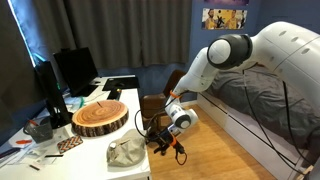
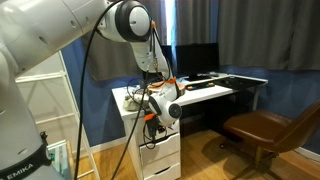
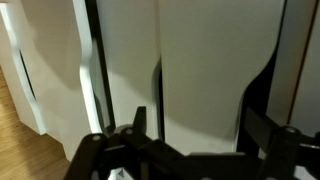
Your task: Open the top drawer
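Leftward, a wooden slab lies on the white counter. At the counter's front edge the end effector hangs with its fingers apart, gripping nothing. The top drawer sits just under the counter, partly hidden behind the end effector.
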